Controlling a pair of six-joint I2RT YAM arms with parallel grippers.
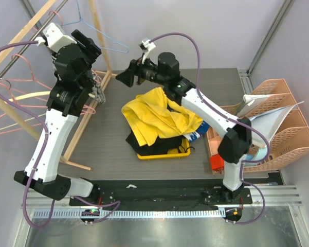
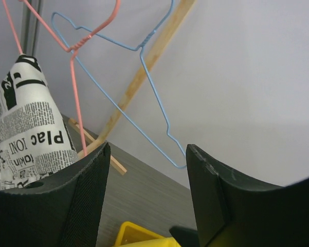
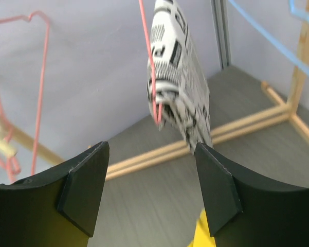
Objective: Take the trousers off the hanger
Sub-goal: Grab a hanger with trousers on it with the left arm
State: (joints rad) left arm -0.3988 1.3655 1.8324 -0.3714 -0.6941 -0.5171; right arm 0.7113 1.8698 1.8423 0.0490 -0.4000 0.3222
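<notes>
The far-left corner is crowded by the wooden rack [image 1: 99,31], the blue hanger [image 3: 270,36] and the pink hanger [image 3: 150,62] carrying the newsprint trousers [image 3: 182,82]. Open desk [image 1: 110,128] is left between the rack's base and the heaped yellow clothes [image 1: 154,116].

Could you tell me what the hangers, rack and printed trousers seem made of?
Pink hanger and blue hanger: thin wire, seemingly painted, twisted at the neck. Rack: pale unfinished wood, apparently. Trousers: soft cloth, newsprint-patterned, draping in folds.

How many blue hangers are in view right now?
1: the empty blue hanger hangs beside the pink hanger holding the newsprint trousers. The left arm may hide others.
</notes>
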